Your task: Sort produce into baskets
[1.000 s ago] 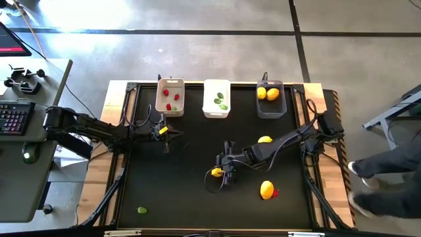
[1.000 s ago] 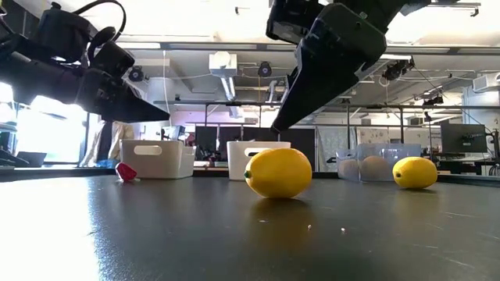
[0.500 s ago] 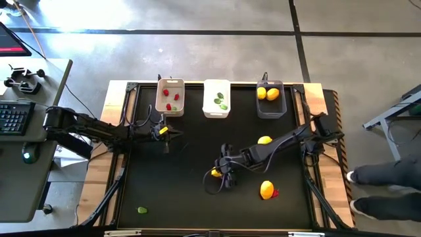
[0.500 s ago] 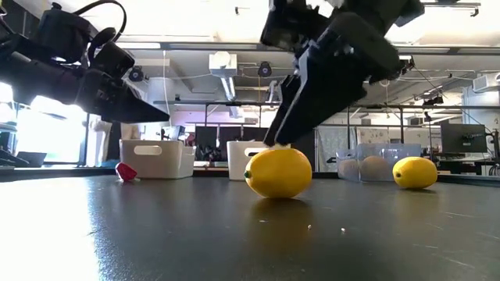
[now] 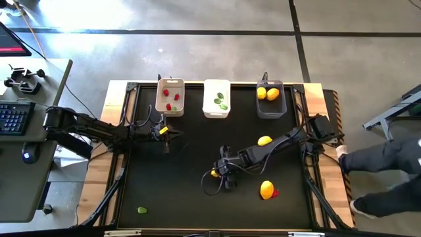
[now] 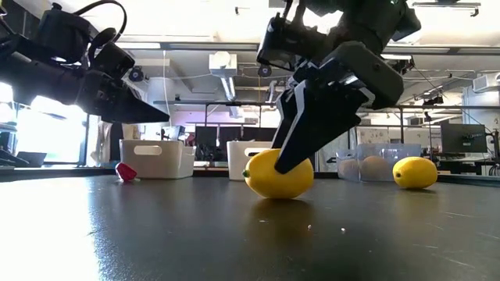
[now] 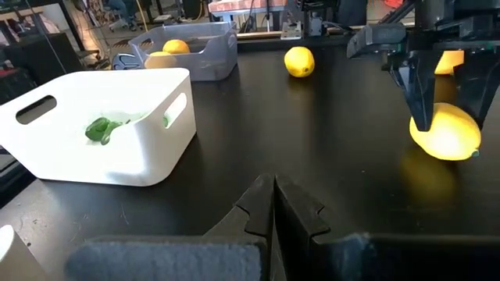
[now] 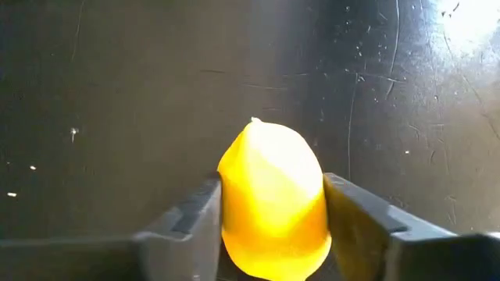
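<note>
A yellow lemon [image 5: 214, 173] lies on the black table at mid-table. My right gripper [image 5: 223, 174] stands over it, fingers down around it; the lemon [image 8: 269, 195] fills the gap between them. My left gripper [image 5: 169, 133] is shut and empty, in the air at the table's left, in front of the beige basket [image 5: 170, 97] with red pieces. The white basket [image 5: 216, 97] holds green pieces. The dark grey basket [image 5: 270, 99] holds two yellow lemons. My right gripper pinches the lemon's two long sides [image 8: 230, 218] between its two fingers [image 8: 351, 226]. The fingers slant down from above and from the table's right, lying across the lemon. The lemon's underside [image 6: 273, 193] rests on the table.
Another yellow lemon [image 5: 264, 140] lies right of centre. An orange-yellow lemon [image 5: 266, 190] with a red piece [image 5: 275, 193] beside it lies near the front right. A green piece [image 5: 142, 210] lies at the front left. A person's legs [image 5: 385, 161] show beyond the table's right edge.
My right gripper has gone down from above the lemon until its fingers stand around the lemon's sides, shifting a little toward the table's near edge. The lemon has stayed on the table. The person at the right has moved.
</note>
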{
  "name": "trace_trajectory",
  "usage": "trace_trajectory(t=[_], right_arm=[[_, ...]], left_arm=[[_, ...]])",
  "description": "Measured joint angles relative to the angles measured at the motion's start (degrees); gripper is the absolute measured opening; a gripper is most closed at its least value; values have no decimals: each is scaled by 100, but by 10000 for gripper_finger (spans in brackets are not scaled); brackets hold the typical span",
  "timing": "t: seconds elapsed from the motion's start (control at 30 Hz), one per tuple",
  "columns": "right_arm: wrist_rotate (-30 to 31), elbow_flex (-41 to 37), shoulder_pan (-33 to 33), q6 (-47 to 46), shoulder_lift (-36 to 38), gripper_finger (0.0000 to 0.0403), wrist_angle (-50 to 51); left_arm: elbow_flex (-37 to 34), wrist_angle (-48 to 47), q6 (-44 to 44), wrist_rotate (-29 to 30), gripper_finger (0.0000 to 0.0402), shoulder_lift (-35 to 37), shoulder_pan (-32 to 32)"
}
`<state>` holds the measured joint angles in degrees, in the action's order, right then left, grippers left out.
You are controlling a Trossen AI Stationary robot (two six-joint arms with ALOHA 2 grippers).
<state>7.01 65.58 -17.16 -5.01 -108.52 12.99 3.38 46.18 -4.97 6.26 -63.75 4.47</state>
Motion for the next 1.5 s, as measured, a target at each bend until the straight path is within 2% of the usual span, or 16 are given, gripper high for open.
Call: trace_trajectory(t=[0.07,0.13,0.33,0.5,0.7,0.87,1.03,1.23,1.33,1.5], right_arm=[[-28,2,33,-18,6,153,18],[-8,2,43,-19,9,137,25],[199,-9,43,-355,360,144,280],[1172,-7,212,-1355,1118,151,1504],[2327,-7,990,-2905,2275,141,3487],[2721,-14,2133,-3559,2893,144,4436],[2402,-332,3426,-3421,2981,144,4169],[1824,-1184,4688,-2989,2941,144,2706],[1477,-1564,5146,-2948,2941,145,2225],[1391,-2041,5483,-2948,2941,145,1917]], left_arm=[[0,-1,0,2,0,0,0],[0,-1,0,2,0,0,0],[0,-3,0,3,0,0,0],[0,-3,-5,4,0,0,0],[0,-3,16,7,0,0,0],[0,-5,2,8,0,0,0],[0,-5,0,7,0,0,-2],[0,-5,-17,9,0,0,0],[0,-5,-19,9,0,0,-1],[0,-3,-20,20,0,0,-2]])
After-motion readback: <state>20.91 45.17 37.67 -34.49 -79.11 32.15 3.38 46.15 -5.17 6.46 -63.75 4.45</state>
